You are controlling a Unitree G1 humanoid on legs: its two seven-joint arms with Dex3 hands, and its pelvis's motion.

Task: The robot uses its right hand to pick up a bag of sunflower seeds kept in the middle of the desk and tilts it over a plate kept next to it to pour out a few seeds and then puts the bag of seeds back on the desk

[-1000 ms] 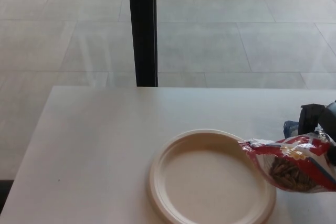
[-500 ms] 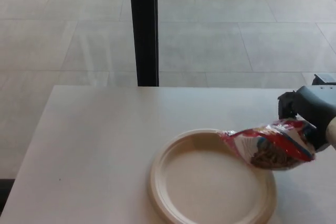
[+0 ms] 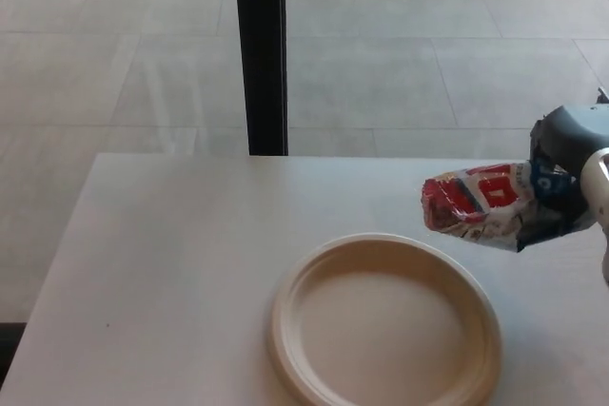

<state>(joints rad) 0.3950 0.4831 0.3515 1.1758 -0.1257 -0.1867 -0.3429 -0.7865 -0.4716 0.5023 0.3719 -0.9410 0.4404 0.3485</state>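
One hand in play: the right hand at the picture's right edge, fingers wrapped round the bag of sunflower seeds. The bag hangs in the air, lying nearly sideways, its crumpled mouth pointing left, sticking out leftward from the grip. It sits above the desk, just past the far right rim of the plate.

Bag of sunflower seeds, right of frame: thin crinkled plastic film, glossy, creased, red-and-white print. Right hand, right edge: hard grey shell, dull sheen; darker parts matt. Plate, lower centre: cream, looks like pressed paper or fibre, matt, smooth. Desk: pale smooth top, faint satin sheen. Post, upper centre: black, matt. Floor, top: large stone-like tiles, lightly reflective.
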